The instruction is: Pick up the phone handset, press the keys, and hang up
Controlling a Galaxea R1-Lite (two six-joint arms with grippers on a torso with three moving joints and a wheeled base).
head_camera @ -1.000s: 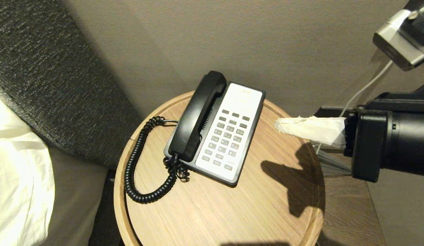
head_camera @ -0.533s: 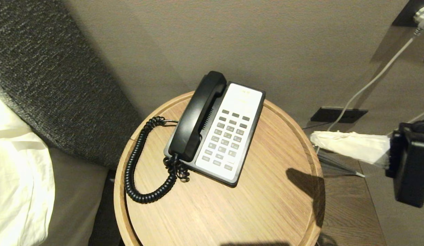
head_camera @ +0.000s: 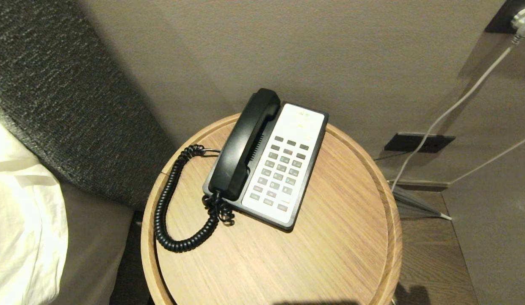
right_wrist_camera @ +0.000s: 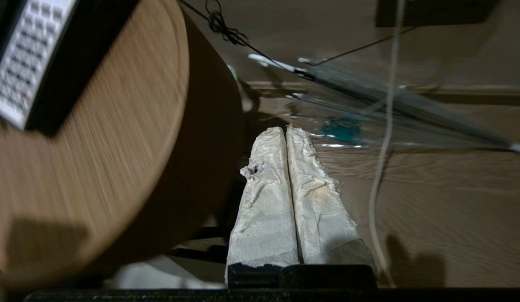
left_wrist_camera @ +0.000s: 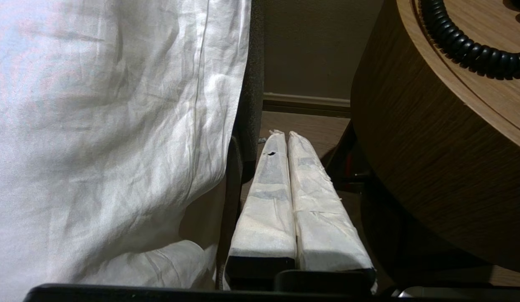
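Bare tabletop (head_camera: 330, 237) right of phone base (head_camera: 283, 169); coiled cord (head_camera: 169, 203) crowds left.

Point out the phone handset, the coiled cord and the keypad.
phone handset (head_camera: 244, 144), head view, middle of its black grip.
coiled cord (head_camera: 163, 203), head view, left side of the loop.
keypad (head_camera: 279, 171), head view, centre of the grey keys.

My left gripper (left_wrist_camera: 285, 136) closed, low between white sheet (left_wrist_camera: 109, 138) and round table (left_wrist_camera: 432, 167); coiled cord (left_wrist_camera: 465, 46) at 2 o'clock.
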